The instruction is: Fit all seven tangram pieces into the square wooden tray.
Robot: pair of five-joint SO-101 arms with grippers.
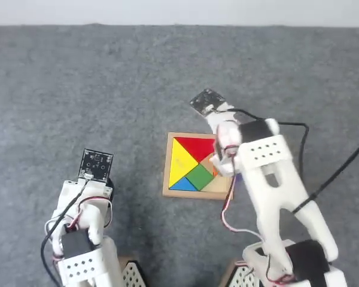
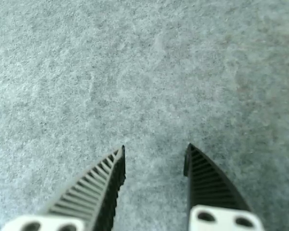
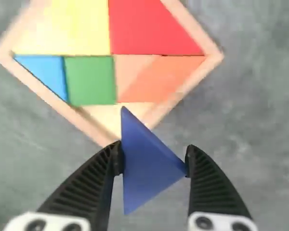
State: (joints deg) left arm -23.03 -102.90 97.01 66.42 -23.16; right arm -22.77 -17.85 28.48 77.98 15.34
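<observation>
right end effector [image 3: 154, 147]: pinching the dark blue triangle [image 3: 147, 168], one ribbed finger [image 3: 106, 166] on each side of it.
dark blue triangle: we see it held flat-ish between the fingers. One point aims at the tray, and the wide part sits back between the fingers.
triangle vs tray: in the right wrist view the leading point overlaps the bare slot [image 3: 103, 120] in the tray corner nearest the end effector. The rest hangs outside the rim, over the grey worktop [image 3: 250, 125]. We can't tell whether it touches the tray floor.
square wooden tray [image 1: 167, 167]: lies flat around the middle of the worktop, on the right arm's side. The right arm reaches over its right edge.
pieces in tray: we count the red triangle [image 1: 197, 146], yellow triangle [image 1: 180, 161], green square [image 1: 199, 176] and light blue triangle [image 1: 182, 184].
orange piece [image 3: 164, 77]: sits next to the green square, with a paler patch between them. We can't tell whether that patch is a separate piece.
layout: red and yellow fill the far half of the tray. Light blue, green and orange run across the middle. The bare slot is the near-right corner, under the arm in the high view.
left end effector [image 2: 155, 151]: spread, with nothing between the fingers.
left arm: parked near the worktop's near-left corner, well apart from the tray, with the end effector over bare grey worktop.
</observation>
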